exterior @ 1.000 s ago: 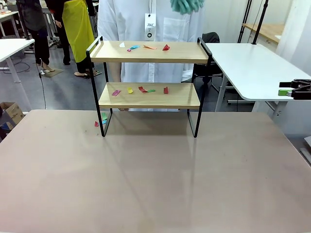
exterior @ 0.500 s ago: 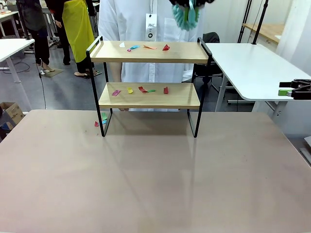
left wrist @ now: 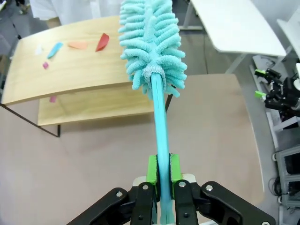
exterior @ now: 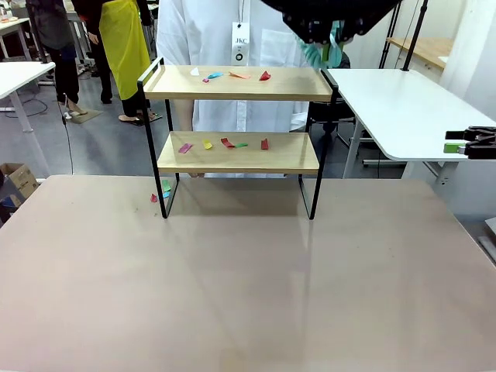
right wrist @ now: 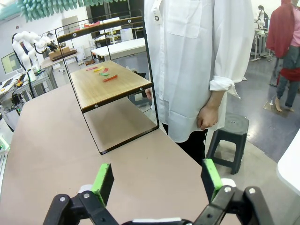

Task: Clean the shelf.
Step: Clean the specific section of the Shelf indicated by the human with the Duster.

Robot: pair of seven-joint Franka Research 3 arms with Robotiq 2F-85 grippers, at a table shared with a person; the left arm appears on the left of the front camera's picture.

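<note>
Dropping in at one o'clock, the left gripper (exterior: 329,27) clamps the handle of a fluffy teal microfibre duster (left wrist: 152,42), now over the right end of the two-tier light-wood, black-framed shelf (exterior: 298,85) at twelve o'clock. Coloured paper scraps (exterior: 232,75) lie unswept on both boards; sweeping seems imminent. The right gripper (exterior: 457,144) idles agape at three o'clock.

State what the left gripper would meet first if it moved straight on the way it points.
Likely the top light wooden board of the black-framed shelf, reached first by the fluffy turquoise duster it holds; depth is unclear.
</note>
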